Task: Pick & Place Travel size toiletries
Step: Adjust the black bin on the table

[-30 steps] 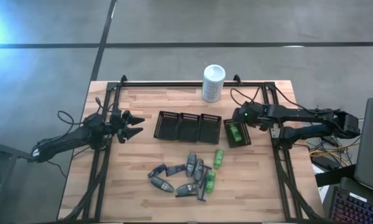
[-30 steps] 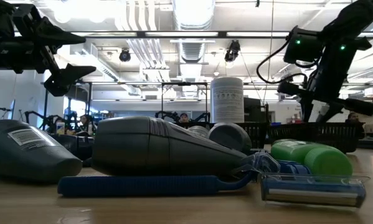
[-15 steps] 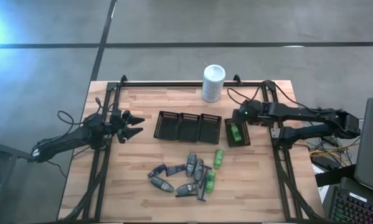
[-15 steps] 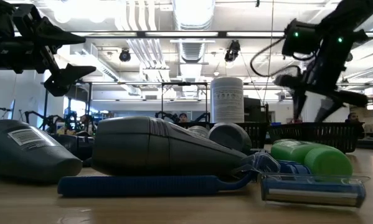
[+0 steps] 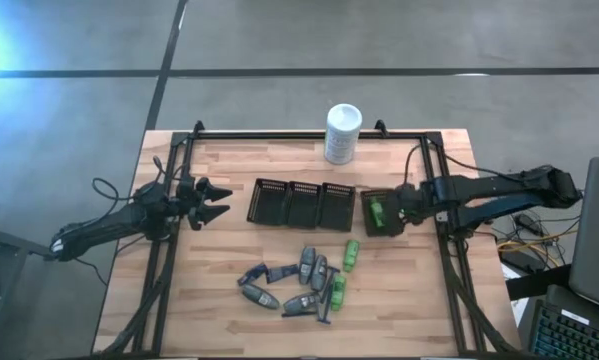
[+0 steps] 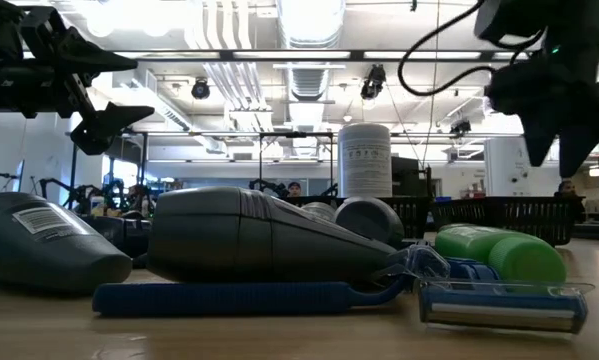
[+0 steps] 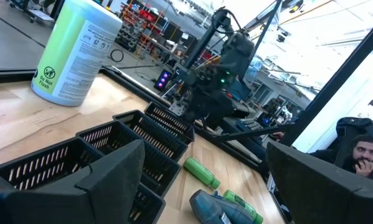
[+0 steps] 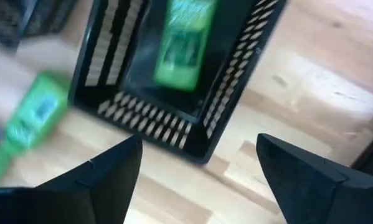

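Note:
The toiletries lie in a loose pile (image 5: 299, 282) on the table's near middle: grey tubes, blue-ended razors and two green bottles (image 5: 351, 254) beside them. One green bottle (image 8: 183, 43) lies flat in the single black mesh tray (image 5: 381, 226). My right gripper (image 5: 401, 207) is open and empty, just off that tray's right side, above the table. My left gripper (image 5: 217, 205) is open and empty at the table's left, pointing at the three-part mesh tray (image 5: 301, 204).
A large white canister (image 5: 342, 133) stands at the far edge. A black frame rail (image 5: 444, 250) runs along the table's sides. In the low view a blue-handled razor (image 6: 279, 297) and a grey tube (image 6: 269, 238) lie close in front. Bare wood lies near left.
My right gripper has risen from over the single tray and moved toward the table's near edge. The green bottle stays lying in that tray. My left arm has kept still.

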Robot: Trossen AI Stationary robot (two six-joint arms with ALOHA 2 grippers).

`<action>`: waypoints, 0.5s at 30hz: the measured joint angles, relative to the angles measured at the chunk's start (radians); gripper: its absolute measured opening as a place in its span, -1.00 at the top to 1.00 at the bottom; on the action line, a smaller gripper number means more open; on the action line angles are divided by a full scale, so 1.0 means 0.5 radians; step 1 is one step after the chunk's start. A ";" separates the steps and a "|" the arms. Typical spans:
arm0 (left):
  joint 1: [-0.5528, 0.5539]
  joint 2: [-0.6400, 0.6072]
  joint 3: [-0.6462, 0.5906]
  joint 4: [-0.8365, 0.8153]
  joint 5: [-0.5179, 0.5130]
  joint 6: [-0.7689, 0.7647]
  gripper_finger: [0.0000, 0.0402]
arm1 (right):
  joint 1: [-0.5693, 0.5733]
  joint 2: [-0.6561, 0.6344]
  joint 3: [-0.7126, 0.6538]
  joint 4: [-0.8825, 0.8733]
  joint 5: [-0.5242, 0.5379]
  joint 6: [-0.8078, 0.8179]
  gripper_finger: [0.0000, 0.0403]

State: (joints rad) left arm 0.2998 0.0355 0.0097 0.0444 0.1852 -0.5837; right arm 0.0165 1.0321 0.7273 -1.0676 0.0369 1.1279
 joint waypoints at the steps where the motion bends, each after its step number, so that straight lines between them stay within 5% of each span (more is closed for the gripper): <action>1: 0.000 0.000 0.000 0.000 0.000 0.000 -0.70 | 0.056 0.014 -0.005 0.000 -0.009 -0.014 -0.58; 15: 0.000 0.000 0.000 -0.001 -0.001 0.000 -0.70 | 0.149 0.352 -0.205 0.200 -0.071 -0.434 -0.72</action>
State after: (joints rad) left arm 0.3000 0.0357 0.0097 0.0441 0.1849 -0.5838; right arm 0.0912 1.2079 0.6247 -0.9678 0.0013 0.9109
